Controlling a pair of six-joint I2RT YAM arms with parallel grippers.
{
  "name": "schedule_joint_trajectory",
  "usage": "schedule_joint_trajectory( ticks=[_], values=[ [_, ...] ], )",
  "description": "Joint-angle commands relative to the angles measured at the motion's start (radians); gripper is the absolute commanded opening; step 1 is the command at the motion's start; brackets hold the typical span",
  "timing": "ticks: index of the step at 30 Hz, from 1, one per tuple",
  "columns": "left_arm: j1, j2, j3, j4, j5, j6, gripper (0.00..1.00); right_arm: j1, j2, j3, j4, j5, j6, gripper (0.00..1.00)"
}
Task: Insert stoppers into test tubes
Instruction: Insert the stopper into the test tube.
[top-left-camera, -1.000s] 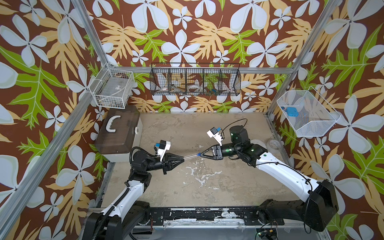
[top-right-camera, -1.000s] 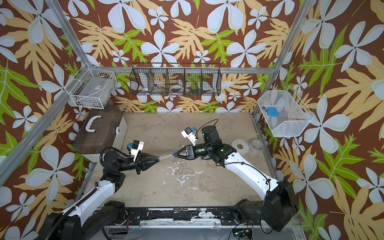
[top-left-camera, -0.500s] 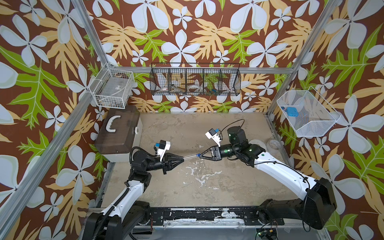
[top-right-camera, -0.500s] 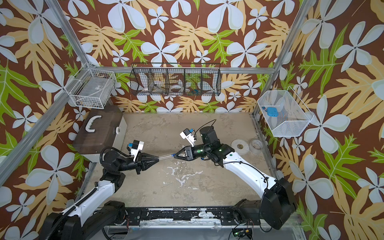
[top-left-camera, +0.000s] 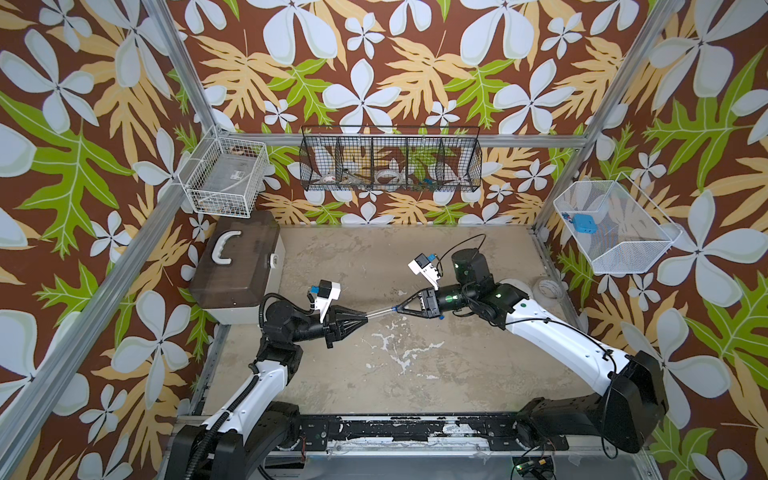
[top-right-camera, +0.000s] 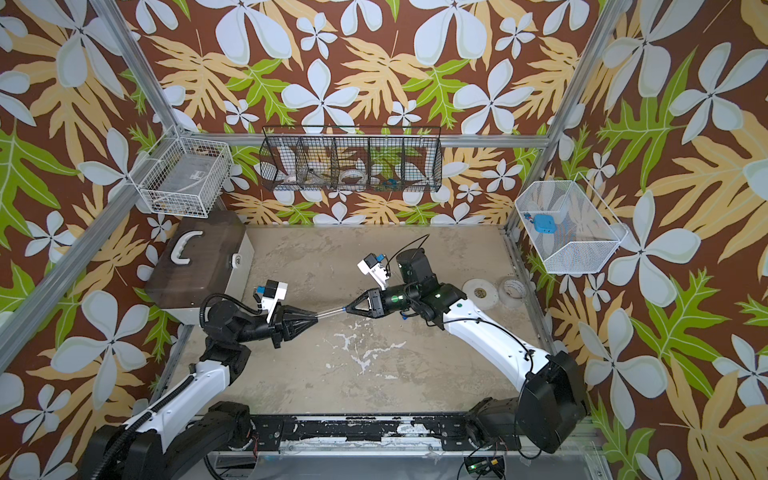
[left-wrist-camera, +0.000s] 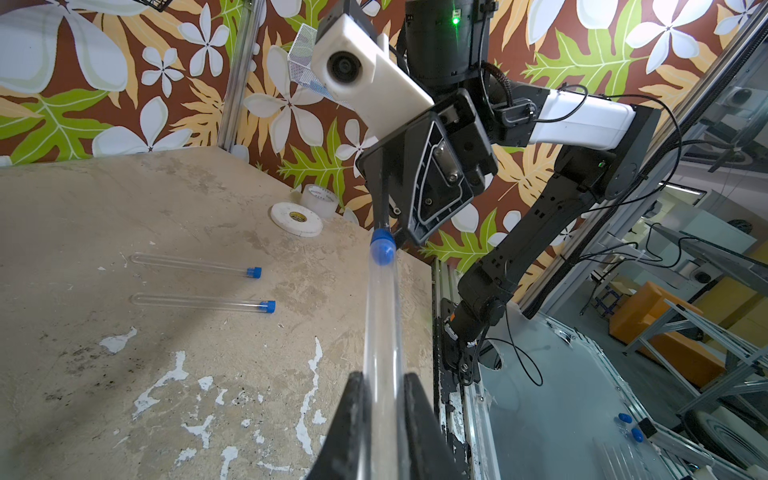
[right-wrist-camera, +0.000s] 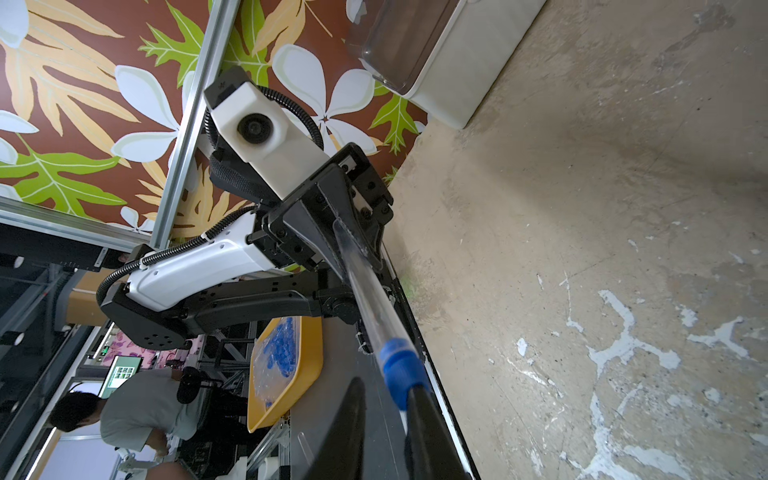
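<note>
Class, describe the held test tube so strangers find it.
Over the table's middle, the left gripper and right gripper nearly meet. Between them runs a clear test tube, blue stopper at one end. Two other tubes lie flat; this one is airborne.

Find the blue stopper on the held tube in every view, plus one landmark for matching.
Top view: blue stopper mid-table, between left tool and right tool.
Top view: stopper in the same spot, between the tools.
Left wrist: stopper on the tube, at the right tool's tip.
Right wrist: stopper on the tube, by the right tool.
Shared landmark: the clear tube in the left tool.
</note>
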Motion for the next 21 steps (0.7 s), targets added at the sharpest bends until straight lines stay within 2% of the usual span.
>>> schedule_joint_trajectory(
  ticks=[1, 6, 17, 21],
  values=[
    [-0.003, 0.0, 0.001, 0.021, 0.031, 0.019, 0.0, 0.009, 0.006, 0.011, 0.022, -0.033, -0.024, 0.21],
    [-0.003, 0.0, 0.003, 0.019, 0.035, 0.021, 0.0, 0.009, 0.009, 0.011, 0.02, -0.033, -0.026, 0.19],
    [-0.003, -0.004, 0.006, 0.003, 0.056, 0.048, 0.0, 0.009, 0.031, 0.037, -0.036, -0.043, -0.073, 0.01],
    [-0.003, -0.006, 0.007, -0.007, 0.07, 0.066, 0.0, 0.01, 0.034, 0.041, -0.047, -0.058, -0.088, 0.0]
  ],
)
